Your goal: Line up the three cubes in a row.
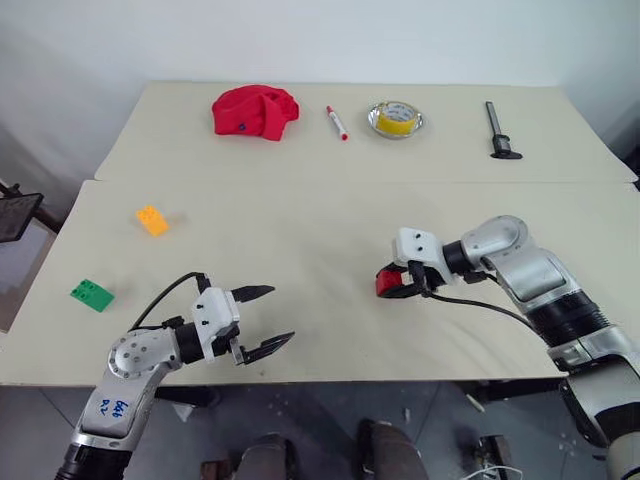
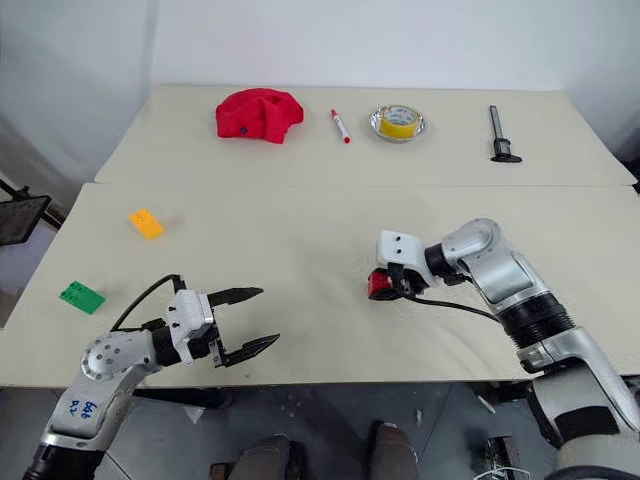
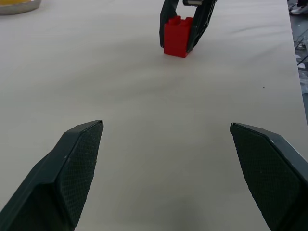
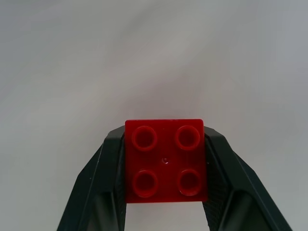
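Blue handwritten marks sit on the left forearm of the robot, too scrawled to read for sure. Nothing else on the table carries readable lettering.

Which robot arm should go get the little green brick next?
The left, probably. Its left gripper is open and empty, on the same side as the small green studded plastic brick. The right gripper is already shut on the small red studded plastic brick.

Head stereo pair looks down over the table; wrist cameras sit close, both catching the red brick.
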Available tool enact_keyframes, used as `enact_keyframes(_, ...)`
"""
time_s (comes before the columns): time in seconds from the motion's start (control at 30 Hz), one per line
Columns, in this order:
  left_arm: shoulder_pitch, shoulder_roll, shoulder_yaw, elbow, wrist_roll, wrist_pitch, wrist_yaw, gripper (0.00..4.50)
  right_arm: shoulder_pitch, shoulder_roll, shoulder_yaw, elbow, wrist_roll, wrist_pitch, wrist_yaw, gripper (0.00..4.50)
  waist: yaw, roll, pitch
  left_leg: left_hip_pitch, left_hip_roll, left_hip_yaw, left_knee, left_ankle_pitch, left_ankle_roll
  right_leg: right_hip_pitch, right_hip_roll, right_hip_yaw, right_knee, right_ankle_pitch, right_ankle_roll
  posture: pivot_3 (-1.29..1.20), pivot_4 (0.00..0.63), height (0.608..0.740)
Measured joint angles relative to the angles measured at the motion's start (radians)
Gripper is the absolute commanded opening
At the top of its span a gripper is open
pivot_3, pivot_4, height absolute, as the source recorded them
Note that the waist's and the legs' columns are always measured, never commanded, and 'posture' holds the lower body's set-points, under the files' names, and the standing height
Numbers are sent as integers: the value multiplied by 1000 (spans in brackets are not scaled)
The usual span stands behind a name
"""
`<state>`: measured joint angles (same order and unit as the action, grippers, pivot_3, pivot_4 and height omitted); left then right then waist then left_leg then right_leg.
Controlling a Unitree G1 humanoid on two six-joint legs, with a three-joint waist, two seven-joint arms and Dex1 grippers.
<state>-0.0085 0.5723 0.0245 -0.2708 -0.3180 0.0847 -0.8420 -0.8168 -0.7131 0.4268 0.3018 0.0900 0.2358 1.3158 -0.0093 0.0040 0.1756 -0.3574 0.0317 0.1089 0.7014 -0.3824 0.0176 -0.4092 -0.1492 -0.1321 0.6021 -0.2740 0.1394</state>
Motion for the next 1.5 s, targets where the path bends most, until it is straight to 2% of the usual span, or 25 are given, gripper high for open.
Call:
enact_keyframes(0.03,1,0,1,0,1,1,2,4500,0,7,-3,4,-1,0,-2,1522,-2,0,0,1,0,0,0,0,0,0,0,0,0,0,0,0,150,740)
enact_keyframes(0.1,1,0,8,0,3,1,10,4500,0,22,-14,12,-13,3,-1,2257,-6,0,0,1,0,0,0,1,-1,0,0,0,1,0,-1,0,150,740)
enact_keyframes(0.17,4,1,20,-1,4,1,19,4500,17,29,-11,15,-24,6,5,2782,-11,0,0,1,1,0,0,1,-1,0,0,0,2,0,-1,0,150,740)
enact_keyframes(0.33,80,-13,129,-17,-1,-10,83,4500,55,33,-84,14,5,-57,9,4430,-17,0,0,1,0,-5,-2,1,-1,-1,0,0,2,0,-1,0,150,740)
enact_keyframes(0.4,134,-65,204,-32,-28,-16,141,4500,91,42,-173,14,84,-126,26,4473,-17,0,0,1,0,-8,-2,1,-1,-1,0,0,1,0,-1,0,150,740)
enact_keyframes(0.5,248,-159,342,-39,-43,-66,248,4500,193,138,-391,-27,326,-207,81,4473,-18,-2,0,1,1,-9,-2,1,-2,0,0,-1,1,0,-1,0,150,740)
enact_keyframes(0.57,307,-222,421,-43,-49,-88,319,4500,266,161,-467,-64,407,-209,73,4473,-16,-2,0,1,1,-9,-2,0,-1,0,0,-1,0,0,-1,0,150,740)
enact_keyframes(0.67,372,-345,521,-72,-112,-91,439,4500,367,191,-480,-122,441,-229,80,4473,-7,-3,0,1,3,-9,0,0,0,2,-1,1,-1,0,-1,0,150,740)
enact_keyframes(0.77,418,-408,572,-86,-162,-90,502,4500,425,234,-464,-144,448,-257,103,4473,-2,-3,0,3,4,-7,0,0,0,2,-1,3,-1,0,-2,0,150,740)
enact_keyframes(0.9,478,-526,647,-68,-167,-121,631,4500,453,280,-427,-180,449,-324,151,4473,-1,-3,0,3,4,-5,0,-1,1,1,-1,4,-2,0,-2,0,150,740)
enact_keyframes(0.97,493,-555,687,-26,-165,-143,680,4500,453,301,-413,-183,448,-350,154,4473,-1,-3,0,3,4,-4,0,-2,1,1,-1,4,-1,0,-2,0,150,740)
enact_keyframes(1.1,494,-541,703,0,-144,-165,701,4500,433,301,-394,-172,437,-368,162,4473,12,-4,0,3,4,-4,1,-2,2,1,-2,4,-1,0,-3,0,150,740)
enact_keyframes(1.33,367,-485,583,-124,-27,-78,814,4500,420,289,-376,-156,429,-349,168,4473,6,-4,-1,3,6,-3,1,-3,2,0,-2,3,0,0,-3,0,150,740)
enact_keyframes(1.5,164,-583,547,-194,82,122,1122,4500,429,273,-353,-192,429,-306,169,4473,8,-5,-1,4,3,-2,1,-4,1,0,-1,1,2,0,-3,0,150,740)
